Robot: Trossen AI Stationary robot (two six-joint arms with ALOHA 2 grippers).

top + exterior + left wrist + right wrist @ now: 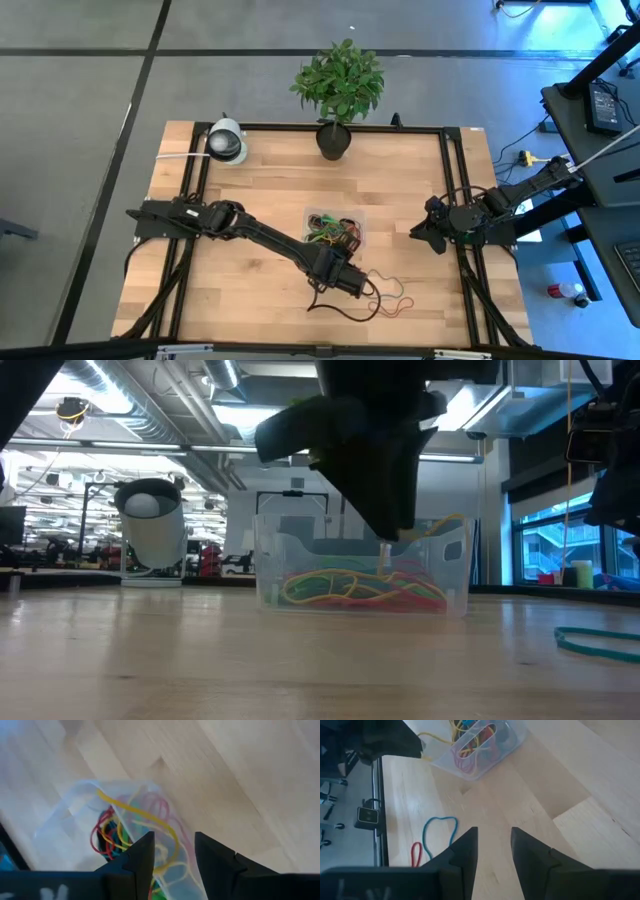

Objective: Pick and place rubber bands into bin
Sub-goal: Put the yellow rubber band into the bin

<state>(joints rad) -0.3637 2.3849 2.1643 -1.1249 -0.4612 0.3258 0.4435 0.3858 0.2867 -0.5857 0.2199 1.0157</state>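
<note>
The pale wooden tabletop [250,200] carries everything, with the left arm stretched diagonally across it and the right arm parked at the right edge, its end effector [493,842] hanging over bare wood with a narrow gap between the fingers and nothing in them.

The small clear plastic bin [335,230] sits near the middle of the tabletop, in front of the dark potted plant [336,85]. In the high view its long axis seems to run left to right, its open side facing up; the low view shows its broad wall face-on.

The left end effector [172,852] hovers at the bin's near edge, fingers a little apart. A thin yellow rubber band [145,815] drapes over the bin's rim and runs down between the fingers; whether they actually pinch it I cannot tell. The step in hand looks like a grasp. Once the band is held, the end effector should be carried further over the bin's middle before opening wide, so the floppy loop falls wholly inside rather than hanging over the wall.

Inside the bin lies a tangle of red, green, yellow and orange rubber bands [365,585]. More loops remain on the tabletop just beside the left end effector, toward the front: a blue band [440,832] and a red band [416,854], both lying flat and stretched into long loops.
</note>
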